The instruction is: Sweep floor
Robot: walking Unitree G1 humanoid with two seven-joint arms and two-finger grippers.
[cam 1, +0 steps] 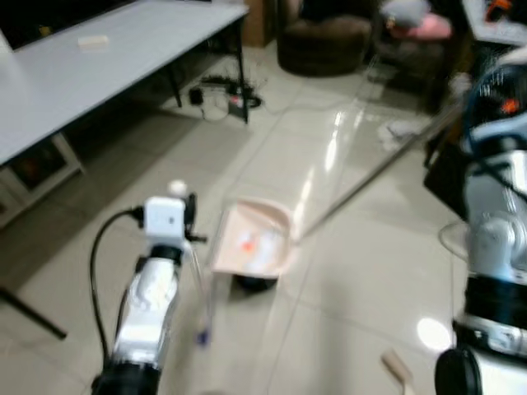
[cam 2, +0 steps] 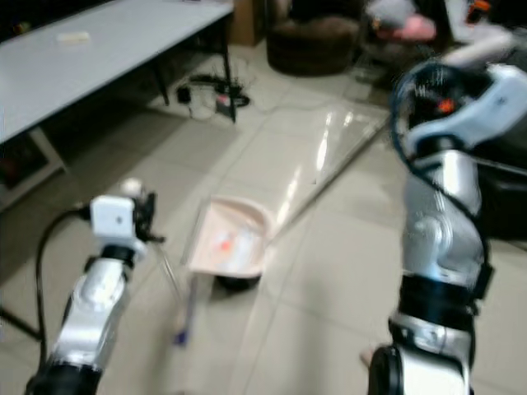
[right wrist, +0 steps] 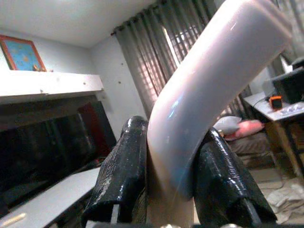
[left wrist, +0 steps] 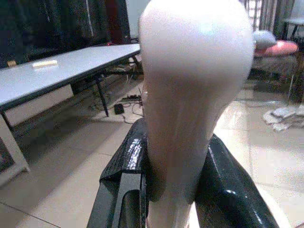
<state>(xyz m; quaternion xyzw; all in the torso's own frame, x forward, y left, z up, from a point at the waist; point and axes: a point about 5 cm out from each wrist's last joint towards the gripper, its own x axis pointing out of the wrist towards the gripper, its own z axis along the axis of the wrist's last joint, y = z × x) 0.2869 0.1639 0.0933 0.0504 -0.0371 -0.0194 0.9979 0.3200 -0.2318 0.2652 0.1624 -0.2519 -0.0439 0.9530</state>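
Observation:
A pale pink dustpan (cam 1: 251, 243) lies on the tiled floor in front of me, with orange bits (cam 1: 247, 243) inside it. My left gripper (left wrist: 175, 156) is shut on a pale pink broom handle (left wrist: 190, 95), just left of the pan. The thin dustpan handle (cam 1: 370, 177) slants from the pan up to the right. My right gripper (right wrist: 171, 156), raised high on the right, is shut on the dustpan handle (right wrist: 204, 95). Something dark (cam 1: 257, 283) shows under the pan's near edge. The eye views are blurred.
A long grey table (cam 1: 99, 66) runs along the left, with cables and a power strip (cam 1: 222, 90) under its far end. A dark round seat (cam 1: 321, 41) stands at the back. White scraps (cam 1: 399, 127) and a small beige piece (cam 1: 395, 366) lie on the floor.

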